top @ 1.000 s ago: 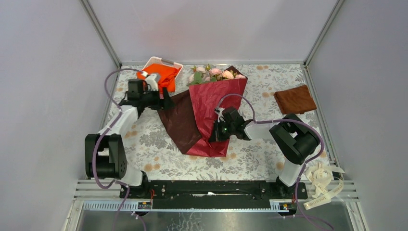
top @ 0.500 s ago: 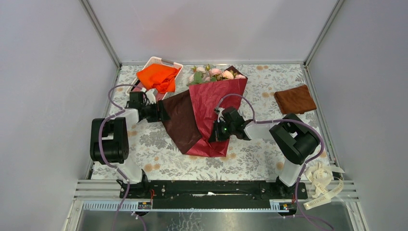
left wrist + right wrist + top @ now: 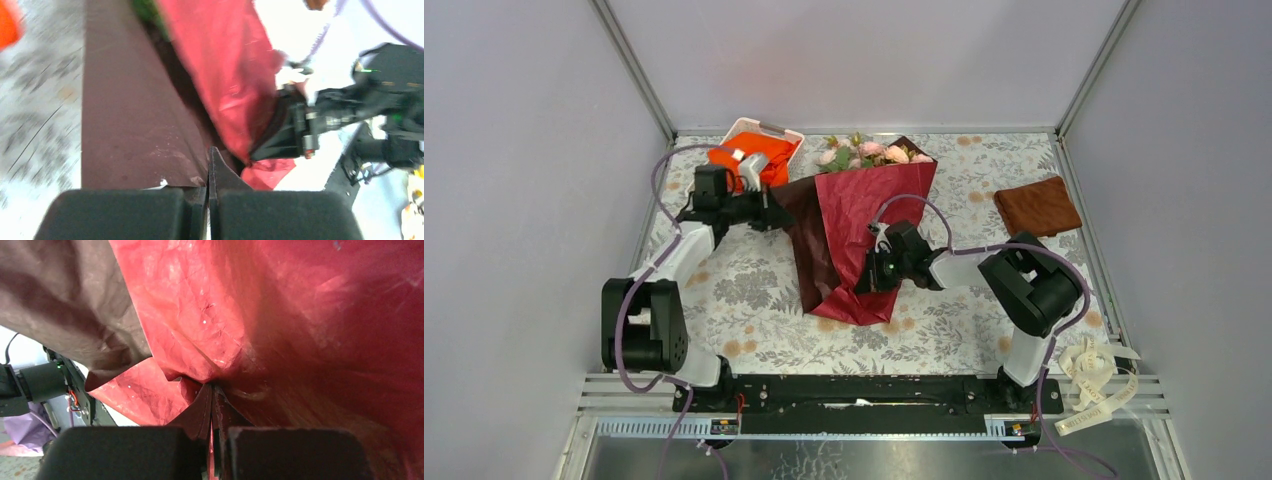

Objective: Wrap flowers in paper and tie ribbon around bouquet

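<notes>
The dark red paper (image 3: pixel 869 215) lies in the middle of the table, folded partly round the flowers (image 3: pixel 869 152), whose pink heads stick out at its far end. My left gripper (image 3: pixel 777 213) is shut on the edge of the paper's dull brown left flap (image 3: pixel 135 125) and holds it raised. My right gripper (image 3: pixel 867 277) is shut on the folded shiny red layer (image 3: pixel 200 315), low on the bundle. The stems are hidden under the paper. The cream ribbon (image 3: pixel 1096 378) lies in a loose heap off the table, at the front right by the rail.
A white tray (image 3: pixel 790 133) with an orange cloth (image 3: pixel 759 158) stands at the back left, just behind my left gripper. A folded brown cloth (image 3: pixel 1037 205) lies at the back right. Grey walls close in three sides.
My left gripper has gone from open to shut on the left flap's edge and drawn it up and rightward, so the flap looks narrower. The right gripper has held still.
</notes>
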You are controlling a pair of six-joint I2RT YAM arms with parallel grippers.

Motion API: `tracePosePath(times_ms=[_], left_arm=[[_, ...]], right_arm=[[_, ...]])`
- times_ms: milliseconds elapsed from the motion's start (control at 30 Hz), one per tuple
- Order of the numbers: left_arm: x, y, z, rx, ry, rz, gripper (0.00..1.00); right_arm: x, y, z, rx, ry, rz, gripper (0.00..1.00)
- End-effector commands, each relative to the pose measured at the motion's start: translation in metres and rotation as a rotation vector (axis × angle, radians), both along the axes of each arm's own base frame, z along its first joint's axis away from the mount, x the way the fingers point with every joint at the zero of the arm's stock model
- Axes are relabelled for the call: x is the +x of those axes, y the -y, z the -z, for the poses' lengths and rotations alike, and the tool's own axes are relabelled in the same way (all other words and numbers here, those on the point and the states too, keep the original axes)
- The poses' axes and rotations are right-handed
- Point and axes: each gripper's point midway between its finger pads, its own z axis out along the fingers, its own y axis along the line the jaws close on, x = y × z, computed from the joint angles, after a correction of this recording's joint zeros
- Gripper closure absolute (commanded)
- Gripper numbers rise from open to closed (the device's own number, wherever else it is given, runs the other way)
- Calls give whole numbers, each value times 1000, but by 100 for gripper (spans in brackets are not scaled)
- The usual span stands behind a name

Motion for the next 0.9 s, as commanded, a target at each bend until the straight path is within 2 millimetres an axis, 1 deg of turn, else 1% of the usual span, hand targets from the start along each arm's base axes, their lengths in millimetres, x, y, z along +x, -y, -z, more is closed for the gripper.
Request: tracePosePath(times_ms=[0, 33, 133, 167, 200, 233, 267, 333, 400, 467, 567, 667, 733, 833, 867], left_arm=[[-11, 59, -50, -77, 63, 203, 100], [-13, 73, -55, -68, 83, 239, 100], [-23, 125, -67, -56, 119, 358, 100], [-27, 143, -67, -57, 114, 396, 100], [-26, 159, -60, -52, 93, 422, 100], [-27, 179, -61, -51, 100, 452, 100], [-24, 191, -52, -48, 82, 462, 100], [-9, 209, -37, -46, 60, 451, 100], [9, 220, -21, -45, 50, 436, 100], [26, 225, -2, -19, 45, 414, 100], [42, 229, 21, -1, 13, 387, 100], [43, 231, 35, -13, -31, 380, 100], [44, 232, 39, -23, -32, 384, 100], [41, 230, 39, -59, -70, 391, 100], [38, 227, 33, -97, -91, 399, 100]], right_arm=[[-17, 35, 54, -154, -117, 40, 100], [-17, 34, 54, -137, -129, 39, 100], [-16, 32, 55, -118, -150, 43, 100], [-16, 32, 56, -115, -151, 45, 100], [-16, 30, 55, -108, -153, 47, 100], [-16, 29, 54, -95, -156, 52, 100], [-15, 26, 51, -74, -155, 59, 100], [-13, 20, 40, -20, -145, 74, 100], [-8, 17, 26, 25, -121, 106, 100], [-5, 14, 12, 72, -96, 131, 100], [-3, 13, -5, 124, -75, 168, 100], [1, 18, -22, 152, -37, 229, 100], [3, 22, -29, 163, -21, 270, 100], [7, 31, -34, 145, 2, 327, 100], [9, 34, -34, 130, 9, 344, 100]])
